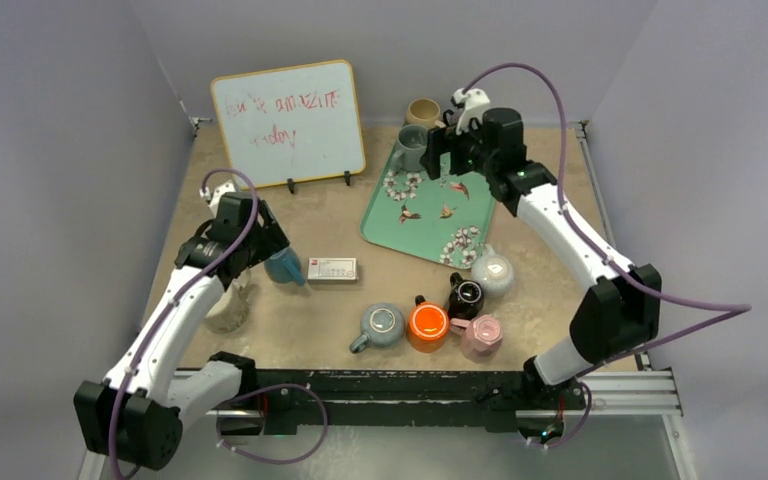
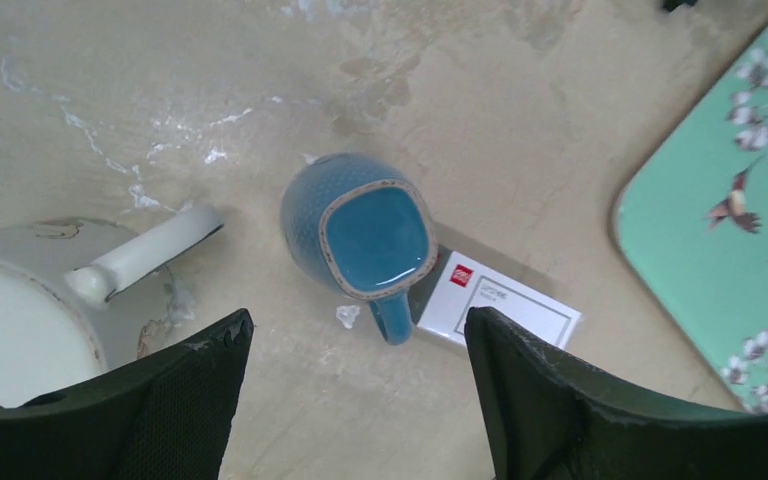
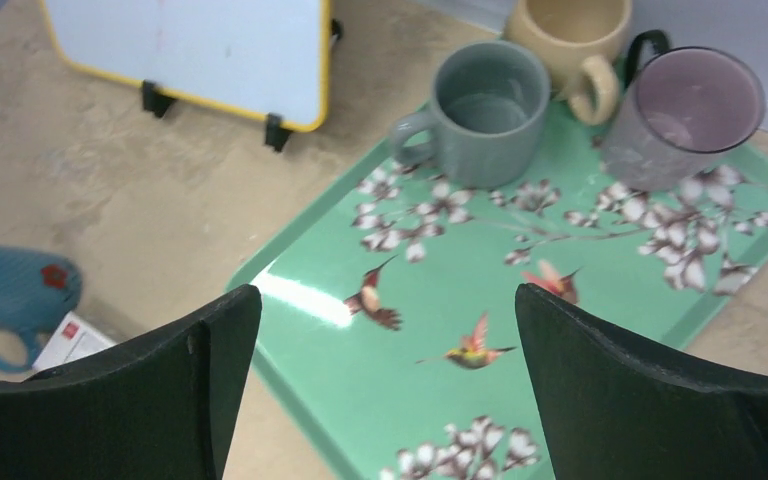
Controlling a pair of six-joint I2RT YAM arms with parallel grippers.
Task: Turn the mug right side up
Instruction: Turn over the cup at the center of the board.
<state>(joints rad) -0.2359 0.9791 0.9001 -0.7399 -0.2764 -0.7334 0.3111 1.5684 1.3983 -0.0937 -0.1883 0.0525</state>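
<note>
Under your left gripper (image 2: 358, 330), jaws apart, the blue mug (image 2: 360, 235) seems to stand upside down, base toward the fingers, handle against the card box (image 2: 510, 310). Your right gripper (image 3: 388, 295), also spread, hovers over the far tray (image 3: 610, 290).

Soft, even light falls from overhead in the top view, leaving faint shadows and dimmer corners, while the glossy orange mug (image 1: 427, 322) glows almost overexposed. In the left wrist view the pale beige stone-patterned table top (image 2: 520, 120) looks washed out, and the blue dimpled ceramic mug (image 2: 360, 235) casts only a soft shadow beside it. In the right wrist view a white glare patch sits on the mint-green flowered tray (image 3: 600, 330). The black gripper fingers (image 3: 140, 400) are underexposed, and the left edge seems blurred, perhaps by motion.
</note>
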